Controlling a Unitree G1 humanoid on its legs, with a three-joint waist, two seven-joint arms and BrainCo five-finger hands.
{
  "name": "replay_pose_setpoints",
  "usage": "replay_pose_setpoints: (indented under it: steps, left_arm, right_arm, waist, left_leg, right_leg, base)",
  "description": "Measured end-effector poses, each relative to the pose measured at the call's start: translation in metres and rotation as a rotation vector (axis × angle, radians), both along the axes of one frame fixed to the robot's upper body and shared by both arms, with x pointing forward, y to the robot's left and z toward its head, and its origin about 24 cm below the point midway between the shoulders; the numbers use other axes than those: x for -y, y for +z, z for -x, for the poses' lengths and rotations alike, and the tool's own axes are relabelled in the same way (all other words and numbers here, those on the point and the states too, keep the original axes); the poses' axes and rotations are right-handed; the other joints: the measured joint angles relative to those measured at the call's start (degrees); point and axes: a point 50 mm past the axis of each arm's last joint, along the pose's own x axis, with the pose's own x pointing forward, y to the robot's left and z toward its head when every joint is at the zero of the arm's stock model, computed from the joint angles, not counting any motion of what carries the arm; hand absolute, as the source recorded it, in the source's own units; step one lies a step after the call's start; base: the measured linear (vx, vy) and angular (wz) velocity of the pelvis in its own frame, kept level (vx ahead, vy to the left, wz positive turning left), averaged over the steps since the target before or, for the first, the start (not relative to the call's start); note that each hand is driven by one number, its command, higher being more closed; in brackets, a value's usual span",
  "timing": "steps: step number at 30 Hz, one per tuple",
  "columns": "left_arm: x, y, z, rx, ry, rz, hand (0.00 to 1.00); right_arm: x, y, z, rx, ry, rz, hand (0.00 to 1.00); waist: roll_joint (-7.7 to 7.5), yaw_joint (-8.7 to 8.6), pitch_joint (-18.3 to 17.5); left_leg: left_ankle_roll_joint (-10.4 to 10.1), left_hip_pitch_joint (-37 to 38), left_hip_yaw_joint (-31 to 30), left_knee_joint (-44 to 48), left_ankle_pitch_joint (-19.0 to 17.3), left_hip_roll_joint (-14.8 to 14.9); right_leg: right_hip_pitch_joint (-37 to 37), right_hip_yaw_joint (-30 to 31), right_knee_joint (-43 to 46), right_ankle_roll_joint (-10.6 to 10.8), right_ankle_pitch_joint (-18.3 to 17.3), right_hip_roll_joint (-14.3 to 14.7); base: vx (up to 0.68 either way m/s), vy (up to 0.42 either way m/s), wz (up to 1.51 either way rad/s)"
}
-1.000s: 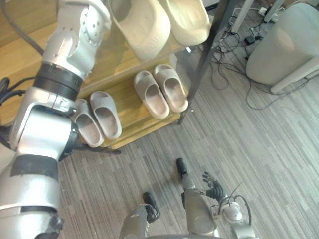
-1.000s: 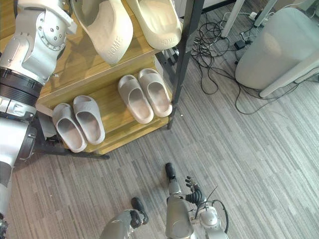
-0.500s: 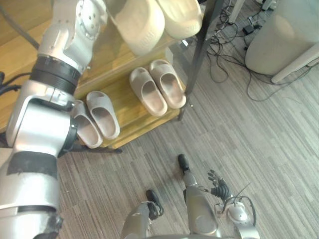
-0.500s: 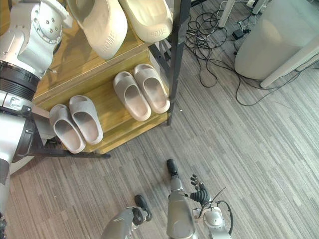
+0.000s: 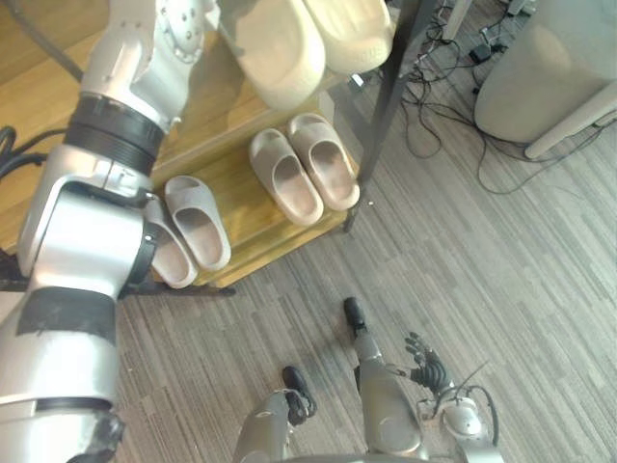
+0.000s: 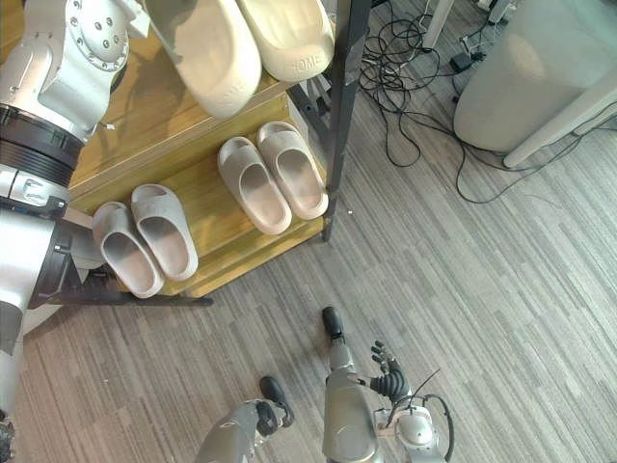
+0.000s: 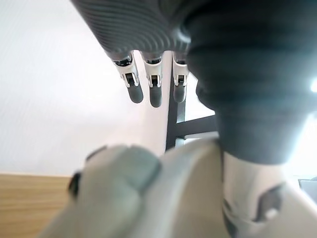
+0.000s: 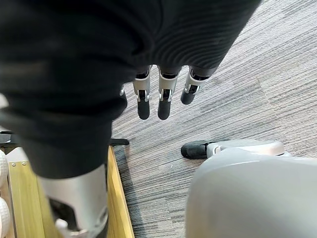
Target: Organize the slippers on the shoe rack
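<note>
Cream slipper (image 6: 207, 53) on the shoe rack (image 6: 207, 246) now sits closer to its twin (image 6: 289, 34) at 3 o'clock than a second ago. The left hand (image 7: 154, 91) holds its fingers straight, and the right hand (image 6: 388, 362) hangs loose-fingered at 5 o'clock. The pairing looks nearly done.

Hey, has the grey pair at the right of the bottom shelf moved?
No. The pair lies just as close to the rack post as before; only the camera shifted.
</note>
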Motion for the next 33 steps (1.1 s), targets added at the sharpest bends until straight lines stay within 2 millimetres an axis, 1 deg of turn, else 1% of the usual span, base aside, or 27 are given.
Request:
replay_pose_setpoints:
  steps: [14,19,24,26,28,32,33]
  left_arm:
    - [-0.001,0.002,0.001,-0.006,-0.036,0.056,0.00]
    - [0.007,-0.001,-0.001,-0.024,-0.092,0.104,0.00]
    - [0.010,0.000,0.000,-0.035,-0.181,0.214,0.00]
    - [0.015,-0.005,0.001,-0.035,-0.227,0.239,0.00]
    - [0.016,-0.009,0.000,-0.041,-0.236,0.239,0.00]
    - [0.019,-0.017,-0.003,-0.072,-0.276,0.296,0.00]
    - [0.019,-0.021,-0.005,-0.084,-0.282,0.310,0.00]
  right_arm:
    - [0.002,-0.002,0.004,-0.017,0.009,0.005,0.00]
    - [0.002,-0.002,0.004,-0.019,0.008,0.006,0.00]
    - [0.002,-0.003,0.004,-0.021,0.009,0.006,0.00]
    - [0.001,-0.003,0.004,-0.023,0.012,0.006,0.00]
    - [0.001,-0.003,0.004,-0.024,0.012,0.007,0.00]
    - [0.001,-0.004,0.005,-0.028,0.008,0.010,0.00]
    - [0.001,-0.005,0.005,-0.030,0.008,0.011,0.00]
  waist:
    - [-0.04,0.19,0.0]
    - [-0.14,0.39,0.1]
    - [-0.31,0.52,0.2]
    - [-0.31,0.51,0.2]
    - [-0.31,0.51,0.2]
    - [-0.31,0.51,0.2]
    - [-0.39,0.49,0.2]
  left_leg:
    - [0.2,0.1,-1.7,0.0,0.4,-0.3]
    - [0.1,0.3,-2.7,-0.8,1.1,-0.6]
    - [0.0,0.9,-2.9,-1.6,1.6,-0.9]
    - [-0.1,0.9,-3.2,-1.7,1.8,-0.9]
    - [-0.2,0.9,-3.3,-1.8,1.9,-0.9]
    - [-0.3,1.0,-3.7,-2.0,2.2,-0.9]
    - [-0.3,1.5,-3.8,-2.2,2.2,-0.9]
  right_leg:
    - [1.0,-1.5,0.0,0.0,0.0,-0.5]
    - [1.5,-2.4,0.0,0.1,0.0,-0.7]
    - [1.8,-2.7,0.0,0.2,-0.1,-0.9]
    - [1.9,-2.9,0.0,0.3,-0.2,-0.9]
    - [1.9,-3.0,0.0,0.3,-0.2,-0.9]
    - [2.3,-3.4,0.0,0.3,-0.2,-1.0]
    - [2.7,-3.6,0.0,0.7,-0.3,-1.0]
  base:
    - [0.01,0.014,0.06]
    - [0.02,0.014,0.11]
    - [0.00,0.007,0.01]
    - [0.01,0.020,0.05]
    - [0.01,0.019,0.04]
    - [0.02,0.022,0.06]
    - [0.02,0.022,0.04]
